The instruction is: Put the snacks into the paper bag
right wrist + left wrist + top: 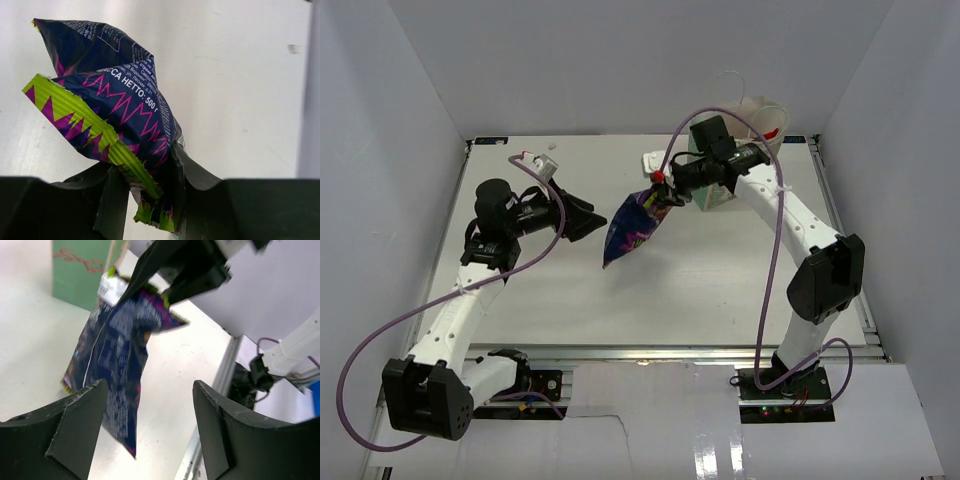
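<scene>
Right hand (145, 192) pinches dark-blue bag (127, 107) edge; left hand (149, 387) wide open.

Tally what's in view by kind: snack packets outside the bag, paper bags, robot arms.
Snack packets outside the bag: 1, dark-blue snack bag
Paper bags: 1, mint-green paper bag
Robot arms: 2, left arm and right arm
Total: 4

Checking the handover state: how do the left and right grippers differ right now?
The left gripper is open and empty; the right gripper is shut on the top edge of the blue bag, which hangs below it. The left gripper is over the table's left half, away from the paper bag; the right gripper is close to it. Shared: both have black fingers and point toward the blue bag.
</scene>
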Controlling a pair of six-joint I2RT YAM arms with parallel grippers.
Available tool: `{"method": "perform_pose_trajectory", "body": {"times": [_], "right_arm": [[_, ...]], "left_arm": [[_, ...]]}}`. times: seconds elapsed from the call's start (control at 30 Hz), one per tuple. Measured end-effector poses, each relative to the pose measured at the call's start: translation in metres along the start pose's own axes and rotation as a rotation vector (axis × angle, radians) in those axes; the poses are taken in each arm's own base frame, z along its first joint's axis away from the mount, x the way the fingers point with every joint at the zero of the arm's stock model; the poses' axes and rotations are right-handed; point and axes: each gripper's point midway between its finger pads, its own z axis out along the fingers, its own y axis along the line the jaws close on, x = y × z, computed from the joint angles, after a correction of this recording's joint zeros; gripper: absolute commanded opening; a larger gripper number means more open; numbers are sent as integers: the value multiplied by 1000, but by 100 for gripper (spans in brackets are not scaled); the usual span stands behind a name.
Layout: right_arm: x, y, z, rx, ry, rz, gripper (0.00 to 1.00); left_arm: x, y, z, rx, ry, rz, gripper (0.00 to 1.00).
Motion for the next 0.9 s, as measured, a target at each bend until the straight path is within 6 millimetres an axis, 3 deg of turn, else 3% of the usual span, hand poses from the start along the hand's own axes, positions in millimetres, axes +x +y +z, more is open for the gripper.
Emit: {"method": "perform_pose_trajectory", "body": {"times": [0.17, 0.27, 0.37, 0.47, 0.67, 0.9], "right_arm": [[-40, -64, -62, 202, -30, -68, 8], [-62, -102, -109, 352, -50, -124, 8], [-72, -131, -152, 490, -41, -164, 8], [-67, -152, -190, 614, -9, -164, 8], [-48, -184, -259, 817, 44, -123, 8], [-20, -198, -320, 967, 96, -85, 8]], "left_arm": [[-8, -5, -12, -63, -40, 64, 80], [2, -5, -16, -84, -46, 56, 80], [16, 0, -18, -99, -36, 29, 80], [26, 6, -18, -116, -24, 0, 80], [29, 7, -18, -121, -23, -5, 80], [31, 7, -18, -119, -27, -6, 80]]}}
